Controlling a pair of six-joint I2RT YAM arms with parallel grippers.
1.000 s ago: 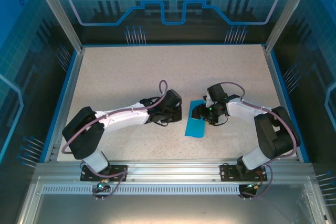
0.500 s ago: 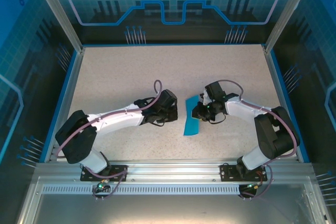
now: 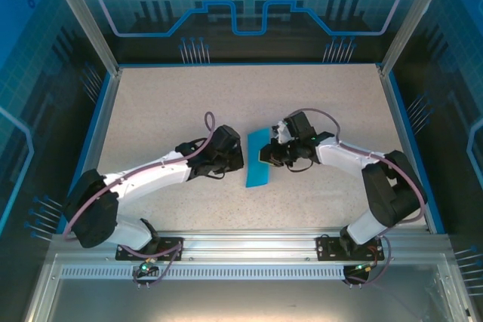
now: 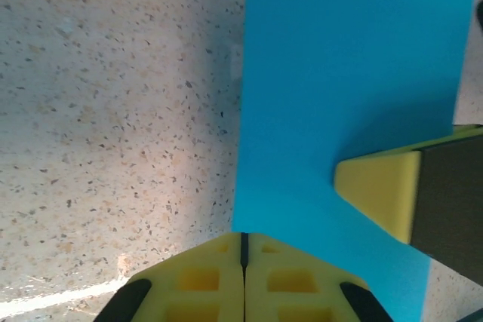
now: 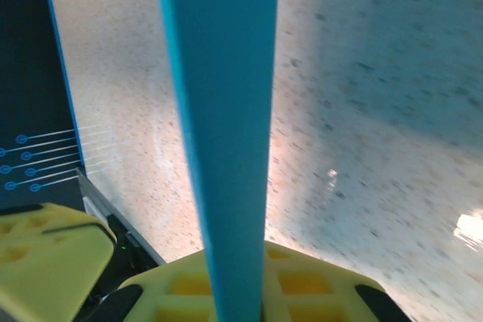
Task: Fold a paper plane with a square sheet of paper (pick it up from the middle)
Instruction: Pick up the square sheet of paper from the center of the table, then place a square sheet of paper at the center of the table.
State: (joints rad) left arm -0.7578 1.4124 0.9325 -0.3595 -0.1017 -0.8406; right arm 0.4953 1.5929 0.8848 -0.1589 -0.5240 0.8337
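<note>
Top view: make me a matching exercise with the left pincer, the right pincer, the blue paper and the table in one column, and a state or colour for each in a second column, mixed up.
Column one:
1. left pincer
2. right pincer
3. blue paper
4. table

Column two:
A. speckled beige
B. shut on the paper
C. bright blue
D. shut, tips beside the paper

Pairs: 1-D, 2-B, 3-C, 4-A.
</note>
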